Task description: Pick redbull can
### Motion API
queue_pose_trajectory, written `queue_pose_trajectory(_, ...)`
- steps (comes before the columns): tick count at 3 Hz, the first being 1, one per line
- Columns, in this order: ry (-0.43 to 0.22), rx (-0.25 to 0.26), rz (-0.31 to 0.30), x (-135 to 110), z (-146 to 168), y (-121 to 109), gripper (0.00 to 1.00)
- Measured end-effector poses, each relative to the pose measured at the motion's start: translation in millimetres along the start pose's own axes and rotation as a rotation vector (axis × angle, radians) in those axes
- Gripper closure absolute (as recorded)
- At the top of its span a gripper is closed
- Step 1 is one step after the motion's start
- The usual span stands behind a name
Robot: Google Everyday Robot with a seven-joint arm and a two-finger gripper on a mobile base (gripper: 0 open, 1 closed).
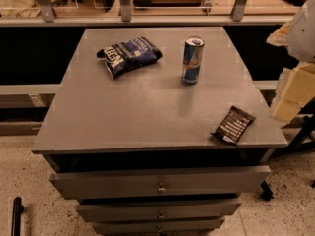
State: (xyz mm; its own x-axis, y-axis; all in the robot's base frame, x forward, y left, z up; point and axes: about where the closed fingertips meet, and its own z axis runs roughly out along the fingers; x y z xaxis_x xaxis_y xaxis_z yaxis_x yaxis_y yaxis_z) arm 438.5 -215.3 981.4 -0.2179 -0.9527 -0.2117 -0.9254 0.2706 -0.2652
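Upright redbull can (192, 60), pincer (289, 98) far right

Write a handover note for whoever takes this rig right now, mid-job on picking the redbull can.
The gripper is at the right edge of the view, beside the cabinet's right side, not touching the can.
The redbull can stands upright on the grey cabinet top, toward the back right.
The snack bag lies to the can's left and the brown wrapper near the front right corner.
Done: nothing; the can is not grasped.
Left: reach in, grasp, lift.
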Motion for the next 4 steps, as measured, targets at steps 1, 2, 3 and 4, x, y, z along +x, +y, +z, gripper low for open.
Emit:
queue_pose_trajectory(1,0.0,0.0,0.0,0,0,0,0.0)
queue_pose_trajectory(2,-0.03,0.03,0.01,-4,-21,-4,0.0)
queue_pose_trajectory(3,-0.088,0.109,0.048,-20,-42,-37,0.0)
queue_pose_trajectory(4,-0.136,0.148,0.088,-38,-38,-79,0.0)
